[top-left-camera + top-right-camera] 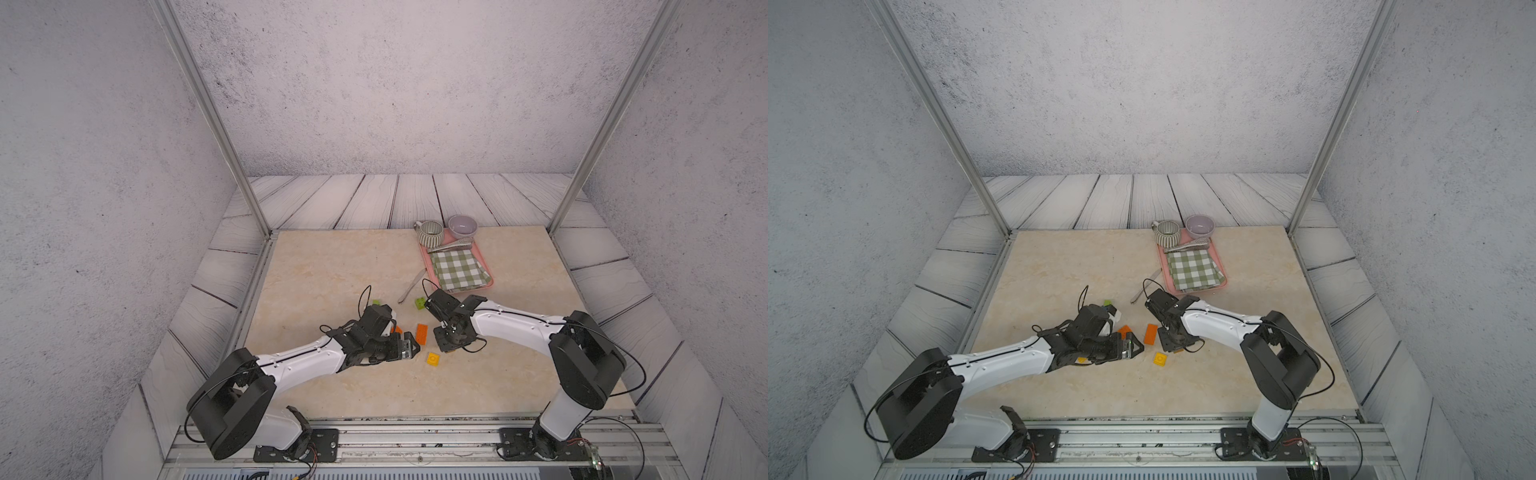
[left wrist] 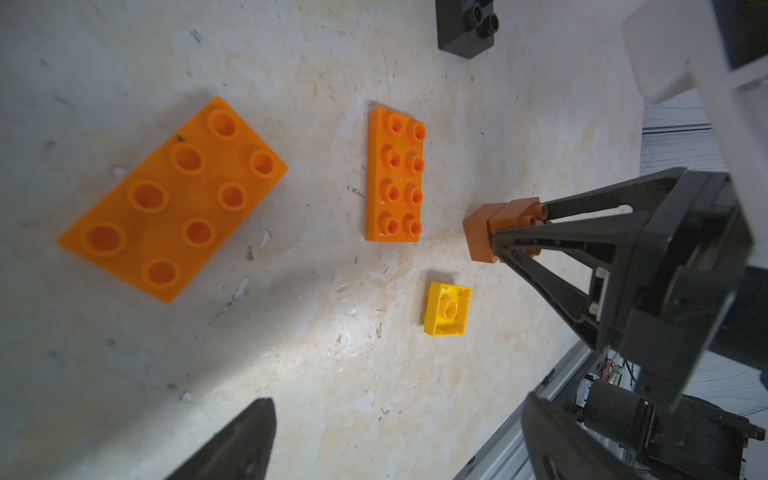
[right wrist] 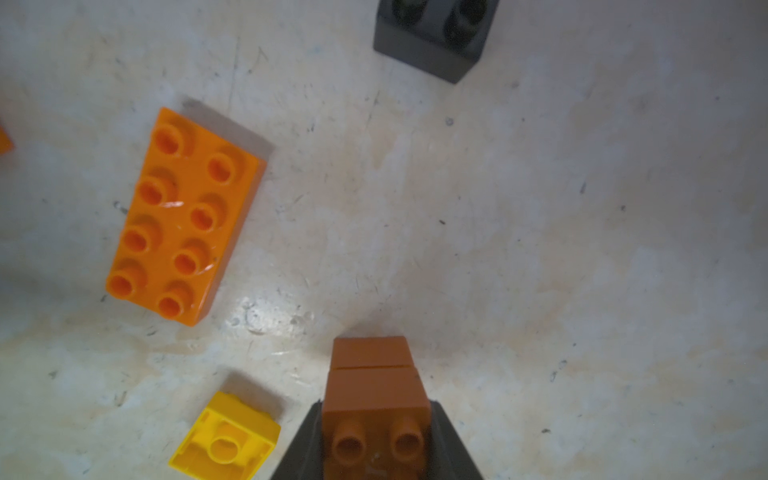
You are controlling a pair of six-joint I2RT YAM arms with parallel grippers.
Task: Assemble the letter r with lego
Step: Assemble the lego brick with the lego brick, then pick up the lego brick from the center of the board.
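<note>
Right gripper (image 3: 376, 451) was clamped on the brown bricks (image 3: 376, 386). These were two brown pieces pressed together, seam visible, studs facing the wrist camera, so the stack was held upright. It sat low over the table (image 3: 540, 249); contact not clear.

Left gripper (image 2: 399, 440) had its jaws spread wide, empty, hovering near the closer orange brick (image 2: 174, 199). The second orange brick (image 2: 395, 174) lay flat, studs up, between that one and the brown stack, apart from both. The yellow brick (image 2: 448, 309) lay near the brown stack, flipped, hollow underside up. The black brick (image 3: 434, 37) sat farther out, studs up. Two lime green bricks (image 1: 420, 303) lay farther back, one beyond each wrist, apart from the rest. Magenta not seen.

Step, judged: early build. Only the brown pair was joined, no r shape yet.

Next move probably calls for seating the stack on an orange brick. That needs the stack lined up so its sockets meet the studs squarely. The open left jaws would need to pin the orange brick so it can't skid.

Materials:
- Bricks: hard glossy plastic, boxy, with round hollow studs.
- Orange ones: long and thin, eight studs each.
- Tabletop: beige stone-look, scuffed, looked slick.

Pink tray (image 1: 426, 264) with checked cloth (image 1: 459, 270) sat far back, uninvolved.
</note>
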